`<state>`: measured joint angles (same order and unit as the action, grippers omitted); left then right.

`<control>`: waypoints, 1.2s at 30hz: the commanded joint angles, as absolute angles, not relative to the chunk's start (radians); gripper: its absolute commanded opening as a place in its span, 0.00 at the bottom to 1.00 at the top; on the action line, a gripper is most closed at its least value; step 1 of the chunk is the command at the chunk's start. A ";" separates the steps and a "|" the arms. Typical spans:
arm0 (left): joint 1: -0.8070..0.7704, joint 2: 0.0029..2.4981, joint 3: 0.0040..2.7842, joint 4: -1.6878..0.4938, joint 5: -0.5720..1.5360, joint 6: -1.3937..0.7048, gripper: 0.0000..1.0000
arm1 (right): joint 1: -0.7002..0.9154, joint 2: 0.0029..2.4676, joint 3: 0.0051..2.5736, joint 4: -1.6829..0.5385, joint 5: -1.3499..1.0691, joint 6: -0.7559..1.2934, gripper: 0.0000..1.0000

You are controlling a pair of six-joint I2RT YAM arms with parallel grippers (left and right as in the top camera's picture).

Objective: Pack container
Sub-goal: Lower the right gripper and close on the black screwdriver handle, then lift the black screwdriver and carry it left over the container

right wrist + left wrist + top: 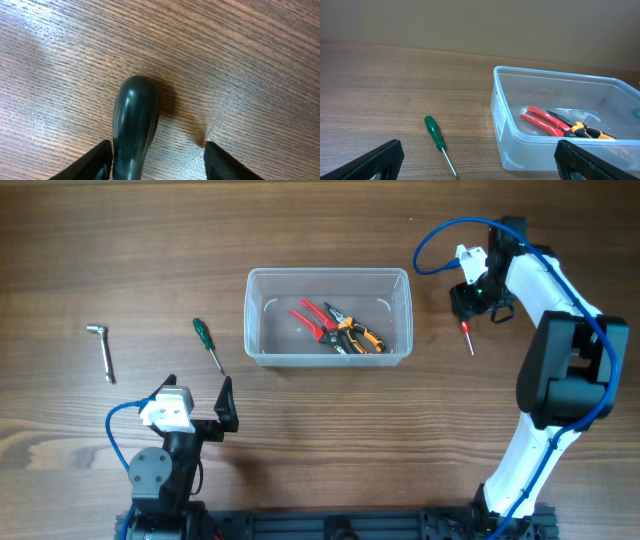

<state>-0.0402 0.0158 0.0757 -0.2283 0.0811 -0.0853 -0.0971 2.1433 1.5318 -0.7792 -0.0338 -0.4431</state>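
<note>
The clear plastic container (328, 273) stands mid-table and holds red-handled pliers (314, 319) and orange-and-black pliers (357, 336). In the left wrist view the container (540, 150) is at the right, with both pliers (543, 120) inside. My right gripper (470, 300) is to the right of the container, low over a screwdriver (468, 338) with a red collar. Its open fingers (157, 152) straddle the dark handle (134, 115), which lies close to the left finger. My left gripper (228, 405) is open and empty near the front (480, 162).
A green-handled screwdriver (208, 344) lies left of the container and shows in the left wrist view (436, 134). A metal L-shaped key (101, 349) lies at the far left. The right arm's blue cable (440, 235) loops behind the container's right end.
</note>
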 commanded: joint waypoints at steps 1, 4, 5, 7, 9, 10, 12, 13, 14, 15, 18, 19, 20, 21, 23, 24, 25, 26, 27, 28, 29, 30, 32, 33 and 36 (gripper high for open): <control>-0.046 0.014 0.069 -0.225 0.100 -0.091 1.00 | -0.094 2.170 1.547 -0.785 -0.054 -0.442 0.52; -0.046 0.014 0.069 -0.225 0.100 -0.091 1.00 | -0.088 2.170 1.547 -0.785 -0.053 -0.442 0.45; -0.046 0.014 0.069 -0.225 0.100 -0.091 1.00 | -0.086 2.169 1.547 -0.785 -0.054 -0.442 0.43; -0.046 0.014 0.069 -0.225 0.100 -0.091 1.00 | -0.083 2.169 1.547 -0.785 -0.054 -0.441 0.39; -0.046 0.014 0.069 -0.225 0.100 -0.091 1.00 | -0.080 2.169 1.547 -0.785 -0.054 -0.438 0.39; -0.046 0.014 0.069 -0.225 0.100 -0.091 1.00 | -0.080 2.170 1.547 -0.785 -0.054 -0.436 0.39; -0.046 0.014 0.069 -0.225 0.100 -0.091 1.00 | -0.080 2.169 1.547 -0.785 -0.054 -0.417 0.39; -0.046 0.014 0.069 -0.225 0.100 -0.091 1.00 | -0.080 2.169 1.547 -0.785 -0.059 -0.416 0.39; -0.046 0.014 0.069 -0.225 0.100 -0.091 1.00 | -0.079 2.170 1.547 -0.785 -0.064 -0.416 0.38; -0.046 0.014 0.069 -0.225 0.100 -0.091 1.00 | -0.079 2.169 1.547 -0.785 -0.068 -0.417 0.38; -0.046 0.014 0.069 -0.225 0.100 -0.091 1.00 | -0.079 2.169 1.547 -0.786 -0.068 -0.416 0.35; -0.046 0.014 0.069 -0.225 0.100 -0.091 1.00 | -0.079 2.169 1.547 -0.786 -0.068 -0.416 0.36; -0.046 0.014 0.069 -0.225 0.100 -0.091 1.00 | -0.079 2.169 1.547 -0.786 -0.068 -0.415 0.36; -0.046 0.014 0.069 -0.225 0.100 -0.091 1.00 | -0.079 2.169 1.547 -0.785 -0.068 -0.415 0.39; -0.046 0.014 0.069 -0.225 0.100 -0.091 1.00 | -0.079 2.170 1.547 -0.788 -0.068 -0.402 0.43; -0.046 0.014 0.069 -0.225 0.100 -0.091 1.00 | -0.079 2.170 1.547 -0.791 -0.068 -0.392 0.43; -0.046 0.014 0.069 -0.225 0.100 -0.091 1.00 | -0.079 2.170 1.547 -0.799 -0.068 -0.390 0.43; -0.046 0.014 0.069 -0.225 0.100 -0.091 1.00 | -0.079 2.170 1.547 -0.812 -0.068 -0.391 0.43; -0.046 0.014 0.069 -0.225 0.100 -0.091 1.00 | -0.079 2.170 1.547 -0.820 -0.065 -0.393 0.43; -0.046 0.014 0.069 -0.225 0.100 -0.091 1.00 | -0.079 2.170 1.547 -0.825 -0.054 -0.393 0.42; -0.046 0.014 0.069 -0.225 0.100 -0.091 1.00 | -0.079 2.170 1.547 -0.830 -0.048 -0.393 0.42; -0.046 0.014 0.069 -0.225 0.100 -0.091 1.00 | -0.079 2.170 1.547 -0.835 -0.046 -0.393 0.42; -0.046 0.014 0.069 -0.225 0.100 -0.091 1.00 | -0.079 2.170 1.547 -0.840 -0.046 -0.393 0.42; -0.046 0.014 0.069 -0.225 0.100 -0.091 1.00 | -0.079 2.170 1.547 -0.839 -0.046 -0.393 0.41; -0.046 0.014 0.069 -0.225 0.100 -0.091 1.00 | -0.079 2.170 1.547 -0.831 -0.046 -0.392 0.36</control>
